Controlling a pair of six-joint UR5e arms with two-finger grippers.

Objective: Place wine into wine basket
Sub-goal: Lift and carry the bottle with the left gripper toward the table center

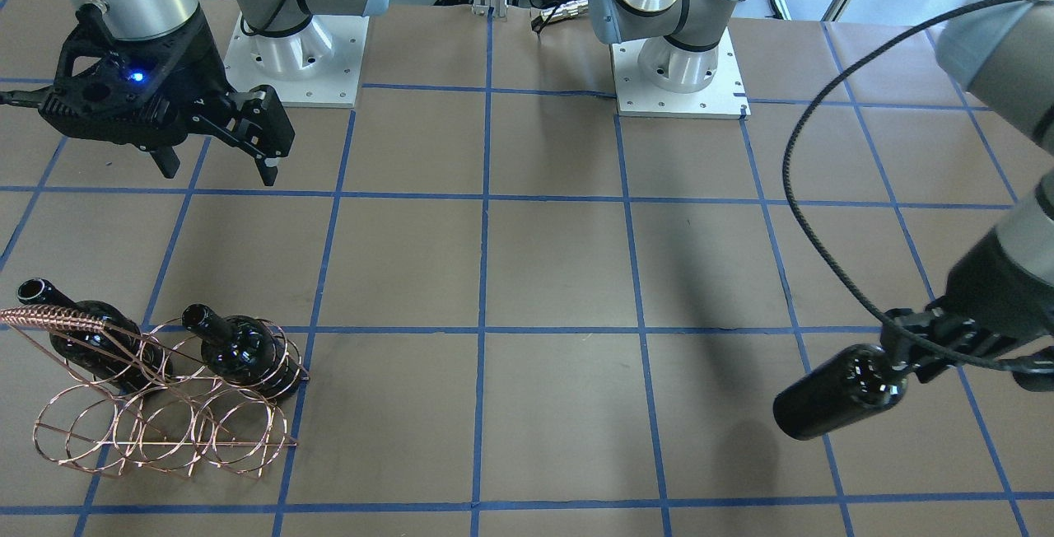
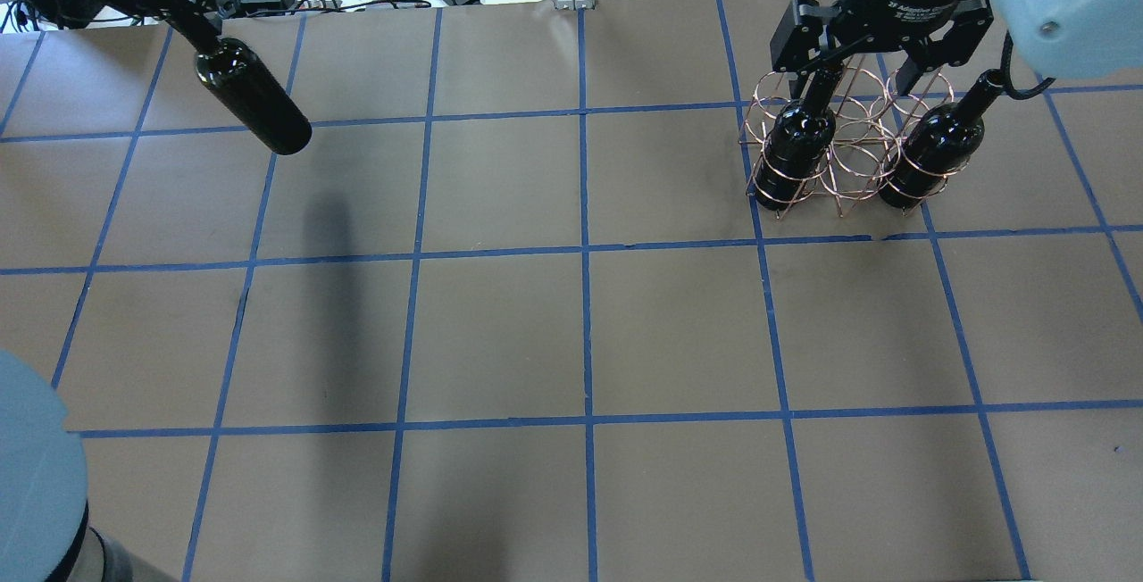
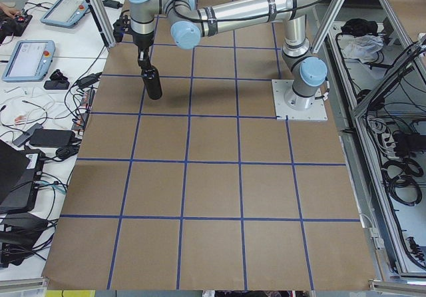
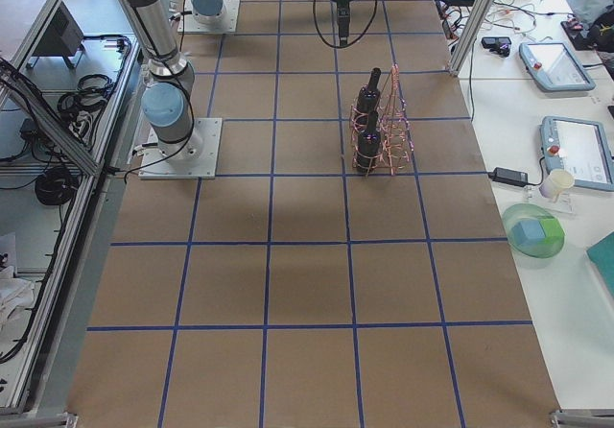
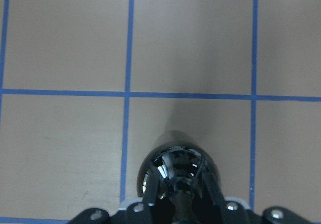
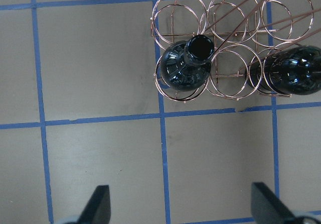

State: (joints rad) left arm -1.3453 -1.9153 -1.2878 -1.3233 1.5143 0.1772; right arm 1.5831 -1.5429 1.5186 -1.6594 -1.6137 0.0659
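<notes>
Bottle point(image 1: 832, 397) hangs below left gripper point(image 1: 903, 353), pinched by its neck; swinging could slip it. Basket point(image 1: 58, 320) sits below and ahead of the gaping right gripper point(image 1: 218, 170), risking collision.

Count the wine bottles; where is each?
3. The first bottle and second bottle stand in the wire basket, an empty loop between them. The third bottle is held by its neck in the left gripper, off the table at the other end. None looks hidden.
</notes>
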